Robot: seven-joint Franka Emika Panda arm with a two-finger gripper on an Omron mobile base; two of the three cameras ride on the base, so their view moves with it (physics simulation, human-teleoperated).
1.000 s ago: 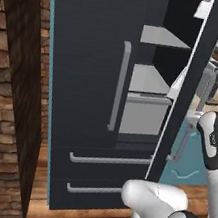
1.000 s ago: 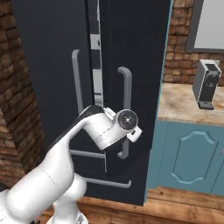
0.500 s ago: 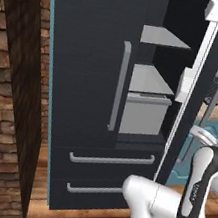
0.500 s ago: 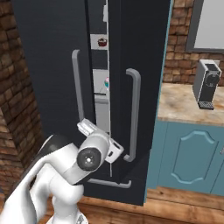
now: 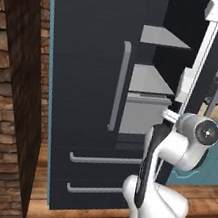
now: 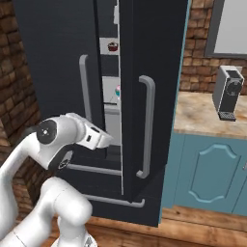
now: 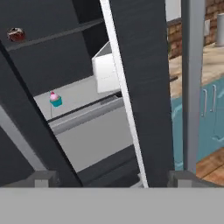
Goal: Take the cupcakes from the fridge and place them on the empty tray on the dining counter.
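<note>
Black two-door fridge (image 6: 144, 43), right door ajar, two cupcakes on its inner shelves.

Pink-frosted cupcake (image 7: 55, 99), teal wrapper, stands on a light grey shelf (image 7: 83, 94) inside the fridge; it also shows through the door gap in the right base view. Dark chocolate cupcake (image 7: 16, 34) sits on the shelf above, at the back. Beside the pink one, a white box-like bin (image 7: 106, 70). The right door (image 7: 140, 87) with its long grey bar handle (image 7: 192, 83) stands partly across the opening, between the pincer (image 7: 109, 179) and the shelves. Pincer jaws wide apart, holding nothing, tips either side of the door's edge. To the right, a beige stone counter (image 6: 202, 116) on teal cabinets (image 6: 207, 173) carries a grey coffee machine (image 6: 226, 94). Brick wall (image 5: 1, 127) to the left. No legible writing.
</note>
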